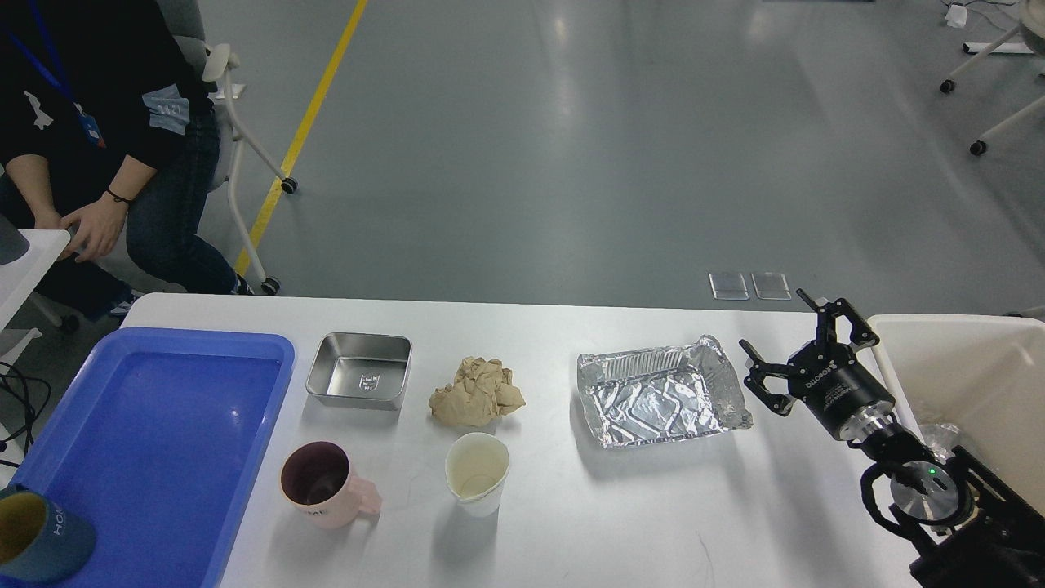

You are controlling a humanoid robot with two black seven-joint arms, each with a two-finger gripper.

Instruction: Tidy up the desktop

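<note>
The large white desk with rounded corners (620, 514) fills the lower half of the head view and carries all the items. On its left part lies a blue plastic tray (155, 457), and in the near left corner of this tray a dark teal cup with a yellow inside (37, 543) is seen, cut by the edge of the view. Just right of the tray stands a square stainless steel dish (359, 381), which holds nothing. Nearer to the robot from it stands a pink mug with a dark inside (322, 483), its handle pointing to the right. In the middle of the desk lies a crumpled ball of brown paper (477, 393), and just in front of it stands a white paper cup (477, 473), upright and open at the top. Further right lies a crumpled aluminium foil tray (660, 399), with bent walls.

The right claw (796, 351) is at the right side of the foil tray, near its right edge but not touching it, as far as I can see. Its two fingers are spread apart and nothing is between them. The black right arm comes from the lower right corner. Behind this arm, at the right end of the desk, stands a cream plastic bin (963, 367) with some clear crumpled material inside. The left arm is not seen in the view.

A person in dark clothes (90, 139) sits on a chair at the far left.
</note>
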